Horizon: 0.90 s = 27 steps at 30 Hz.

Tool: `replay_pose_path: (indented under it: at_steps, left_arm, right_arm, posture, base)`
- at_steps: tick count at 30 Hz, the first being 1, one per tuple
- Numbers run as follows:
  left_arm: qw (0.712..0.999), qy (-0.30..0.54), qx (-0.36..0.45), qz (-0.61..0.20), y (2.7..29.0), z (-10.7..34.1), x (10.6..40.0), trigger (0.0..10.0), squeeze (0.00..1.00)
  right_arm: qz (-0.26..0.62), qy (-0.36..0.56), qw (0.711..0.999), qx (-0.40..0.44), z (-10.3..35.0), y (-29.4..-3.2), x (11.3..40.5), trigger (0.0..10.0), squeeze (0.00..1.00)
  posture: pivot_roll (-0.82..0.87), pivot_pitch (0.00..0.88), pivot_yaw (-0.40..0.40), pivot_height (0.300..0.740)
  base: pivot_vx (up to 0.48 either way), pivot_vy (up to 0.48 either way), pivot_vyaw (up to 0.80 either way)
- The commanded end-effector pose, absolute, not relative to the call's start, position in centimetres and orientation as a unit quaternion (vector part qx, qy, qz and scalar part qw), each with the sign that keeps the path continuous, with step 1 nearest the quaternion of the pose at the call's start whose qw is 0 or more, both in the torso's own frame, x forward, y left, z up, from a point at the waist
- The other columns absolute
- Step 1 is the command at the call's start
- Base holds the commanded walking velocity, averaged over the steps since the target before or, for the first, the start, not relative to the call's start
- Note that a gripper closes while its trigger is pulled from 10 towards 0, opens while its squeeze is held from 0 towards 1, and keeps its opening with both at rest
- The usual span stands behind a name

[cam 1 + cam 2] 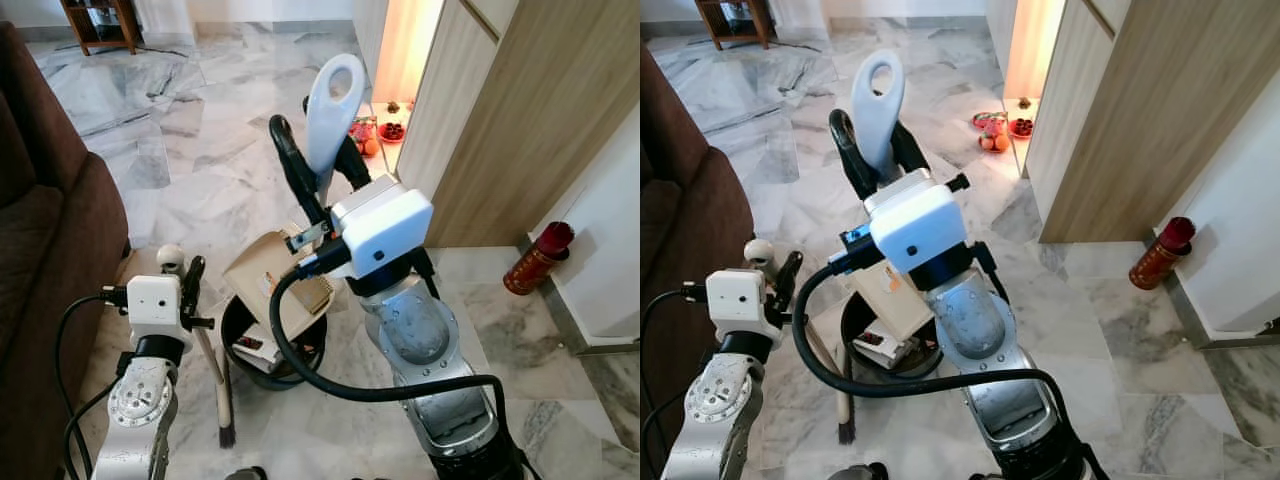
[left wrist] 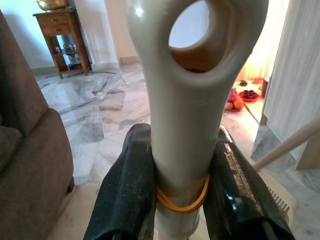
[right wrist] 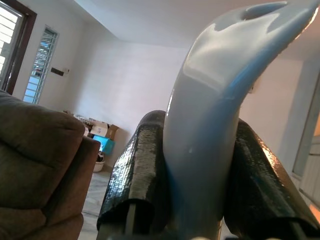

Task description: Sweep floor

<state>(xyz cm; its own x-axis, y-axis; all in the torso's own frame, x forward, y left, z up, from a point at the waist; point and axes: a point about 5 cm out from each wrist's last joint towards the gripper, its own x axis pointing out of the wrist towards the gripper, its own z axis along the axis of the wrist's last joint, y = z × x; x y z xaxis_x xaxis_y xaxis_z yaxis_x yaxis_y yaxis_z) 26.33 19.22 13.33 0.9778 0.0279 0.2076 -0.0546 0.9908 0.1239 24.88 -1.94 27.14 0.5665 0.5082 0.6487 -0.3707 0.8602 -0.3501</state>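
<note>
One dustpan handle [image 1: 334,100] clamped between right gripper [image 1: 318,165] fingers above one bin [image 1: 262,345]; left gripper [image 1: 190,285] fingers grip one broom handle [image 1: 172,258].

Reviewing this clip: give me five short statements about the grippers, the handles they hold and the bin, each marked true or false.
1. The right gripper is clamped on a pale grey handle with a hanging hole. True.
2. The left gripper hangs open beside its broom stick. False: its fingers are shut on the broom handle.
3. A black bin stands on the floor between the two arms. True.
4. The bin is empty. False: cardboard and other scraps sit in it.
5. A red cylinder stands on the sofa. False: it stands on the floor by the white wall.
</note>
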Motion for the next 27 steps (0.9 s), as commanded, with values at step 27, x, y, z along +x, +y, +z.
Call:
replay_pose_path:
  at_steps: [27]
  left_arm:
    - [0.989, -0.13, 0.069, 0.022, 19.0, 14.29, 26.4, 10.0, 0.0]
  right_arm:
    - [0.269, -0.483, 0.821, -0.145, 28.78, -0.9, 22.61, 10.0, 0.0]
  posture:
    - [0.18, 0.182, -0.031, 0.74]
  base:
    - [0.0, 0.0, 0.0]
